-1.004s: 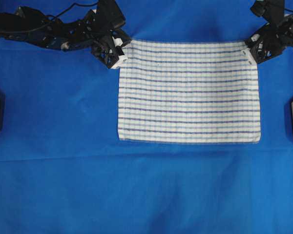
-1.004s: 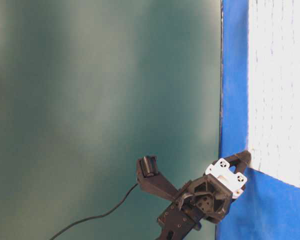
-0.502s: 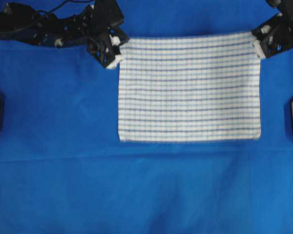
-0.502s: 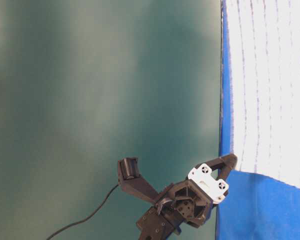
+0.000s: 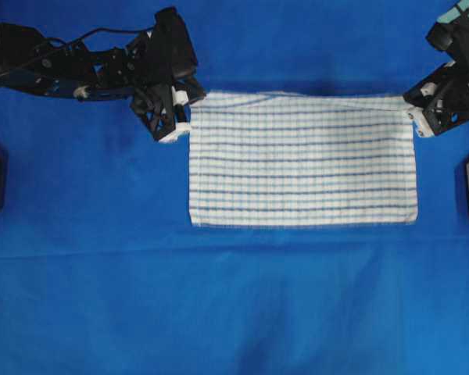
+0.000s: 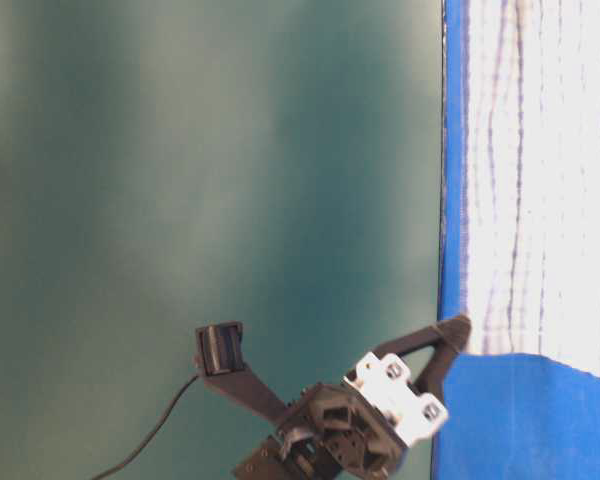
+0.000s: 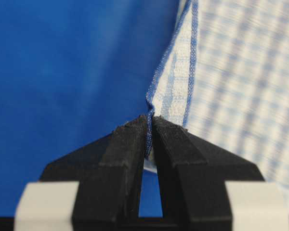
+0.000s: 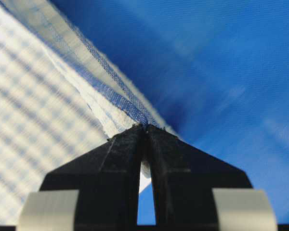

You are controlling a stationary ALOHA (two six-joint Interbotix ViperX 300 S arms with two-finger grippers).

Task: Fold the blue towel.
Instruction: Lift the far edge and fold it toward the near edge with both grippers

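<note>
Blue-striped white towel (image 5: 301, 160) lies mid-worktop, long axis running left–right, its far edge raised and its near edge flat on the blue worktop (image 5: 219, 305) cover. Left gripper (image 5: 176, 117) pinches the far-left corner, jaws clamped on cloth; right gripper (image 5: 422, 117) clamps the far-right corner likewise. From both grippers the free near edge lies straight toward the camera side — likely fold direction.

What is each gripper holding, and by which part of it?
Both hold the blue-striped white towel by a far corner: the left gripper is shut on its far-left corner, the right gripper on its far-right corner, each pinching the hem.
</note>
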